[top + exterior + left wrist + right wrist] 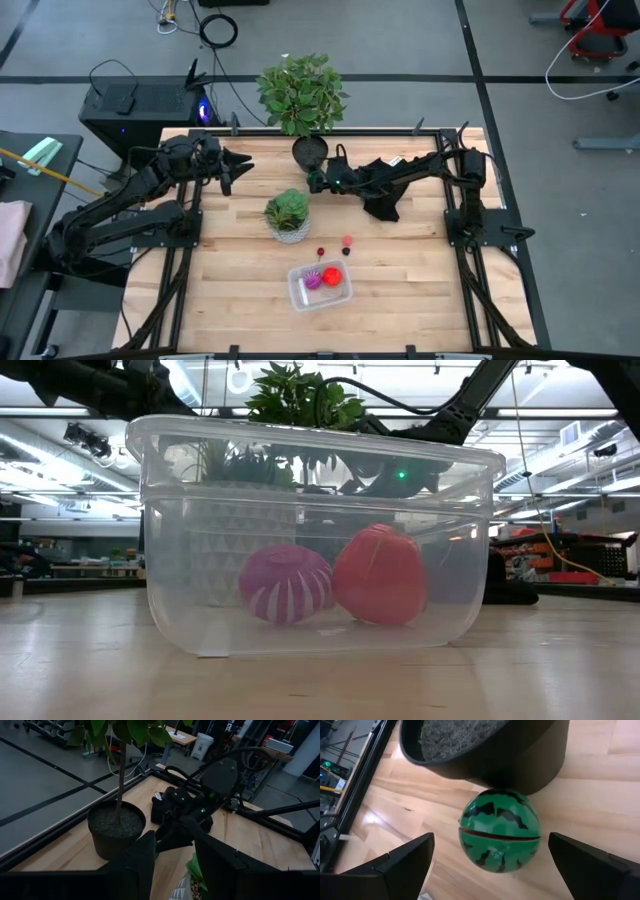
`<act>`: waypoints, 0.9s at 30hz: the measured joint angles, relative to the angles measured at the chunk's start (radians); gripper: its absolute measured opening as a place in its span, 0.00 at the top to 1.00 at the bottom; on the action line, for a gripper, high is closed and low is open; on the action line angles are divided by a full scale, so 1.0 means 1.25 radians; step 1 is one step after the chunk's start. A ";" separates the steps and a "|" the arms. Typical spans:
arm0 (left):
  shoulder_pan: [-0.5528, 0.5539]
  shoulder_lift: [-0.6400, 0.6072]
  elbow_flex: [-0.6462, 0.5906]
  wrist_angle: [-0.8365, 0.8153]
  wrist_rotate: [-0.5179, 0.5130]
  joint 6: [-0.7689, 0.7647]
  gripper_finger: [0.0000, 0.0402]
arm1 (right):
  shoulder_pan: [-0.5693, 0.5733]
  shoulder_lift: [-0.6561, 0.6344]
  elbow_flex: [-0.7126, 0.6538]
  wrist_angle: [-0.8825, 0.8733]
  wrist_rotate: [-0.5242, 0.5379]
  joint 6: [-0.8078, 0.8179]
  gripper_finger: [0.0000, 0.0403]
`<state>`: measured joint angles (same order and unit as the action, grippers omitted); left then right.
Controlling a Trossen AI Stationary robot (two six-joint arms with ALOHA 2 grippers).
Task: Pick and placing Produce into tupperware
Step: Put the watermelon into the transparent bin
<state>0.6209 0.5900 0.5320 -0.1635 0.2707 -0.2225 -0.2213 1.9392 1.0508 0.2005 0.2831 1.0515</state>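
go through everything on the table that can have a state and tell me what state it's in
tupperware: lidless, holding two pieces
purple piece: inside tub
red piece: inside tub, beside the purple one
watermelon ball: on table by the black pot, not gripped
right gripper: open around the watermelon ball
left gripper: open, empty

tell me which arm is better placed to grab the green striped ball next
Right. The right hand is open with the green striped ball between its fingers, beside the dark pot. The left hand hangs open near the table's back-left edge, farther from the ball.
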 joint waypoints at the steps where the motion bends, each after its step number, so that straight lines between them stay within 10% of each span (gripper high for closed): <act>1: 0.000 0.000 0.000 0.000 0.000 0.000 0.63 | -0.001 0.000 0.000 0.000 0.000 0.000 0.01; 15: 0.000 0.000 0.000 0.000 0.000 0.001 0.63 | -0.020 0.002 0.003 -0.003 -0.036 0.024 0.01; 27: 0.000 0.000 0.000 -0.006 0.000 -0.005 0.63 | -0.021 0.122 0.217 -0.189 -0.076 -0.021 0.01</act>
<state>0.6209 0.5900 0.5320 -0.1710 0.2706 -0.2287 -0.2472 2.0914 1.3220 -0.0355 0.1877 1.0250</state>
